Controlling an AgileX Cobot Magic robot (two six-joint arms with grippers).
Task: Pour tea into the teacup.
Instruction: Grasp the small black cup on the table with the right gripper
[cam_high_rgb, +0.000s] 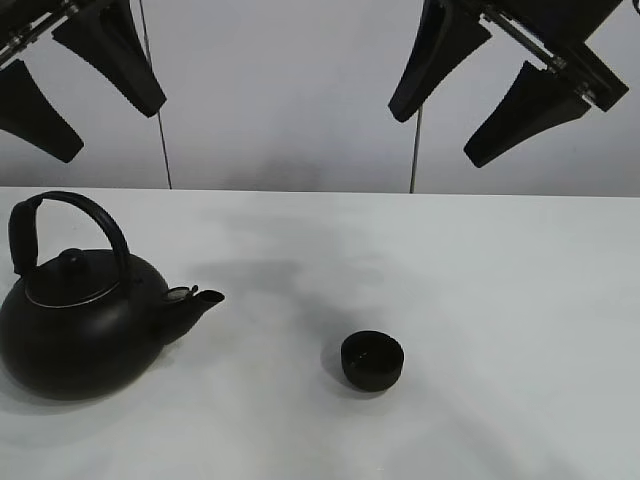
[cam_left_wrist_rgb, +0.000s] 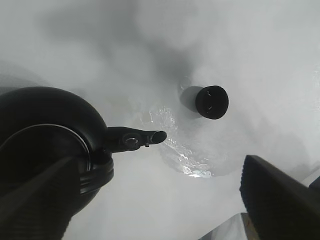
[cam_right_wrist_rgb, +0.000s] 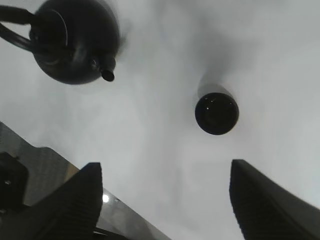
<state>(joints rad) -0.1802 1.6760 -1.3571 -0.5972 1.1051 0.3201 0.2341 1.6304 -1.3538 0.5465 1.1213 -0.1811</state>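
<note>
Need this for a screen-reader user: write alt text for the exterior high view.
A black teapot stands at the left of a white table, spout pointing toward a small black teacup standing apart. Above, the left gripper and right gripper hang open and empty.

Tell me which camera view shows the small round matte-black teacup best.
The right wrist view: the small round matte-black teacup appears largest there, seen from nearly straight above into its dark inside. The exterior high view shows the teacup at a slant; the left wrist view shows the teacup smaller.
</note>
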